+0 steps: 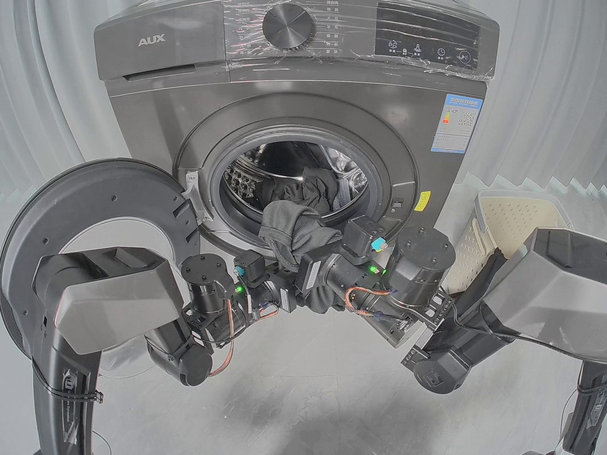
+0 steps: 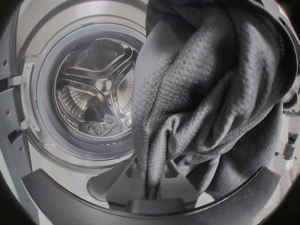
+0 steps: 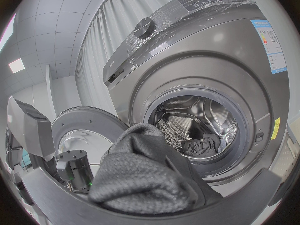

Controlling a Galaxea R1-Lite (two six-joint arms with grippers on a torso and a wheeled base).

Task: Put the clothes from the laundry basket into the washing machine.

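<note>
A garment hangs in the left claw. Ahead of the claw stands the washer, clothes in its drum. Its door lies left of the claw, the basket right.

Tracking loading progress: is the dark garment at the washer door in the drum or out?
Out. The dark garment hangs before the drum mouth, pinched in the left gripper; other clothes lie inside.

The washing machine bears a brand mark on its drawer front; a blue label and a yellow sticker beside its opening; their print is unreadably small.
</note>
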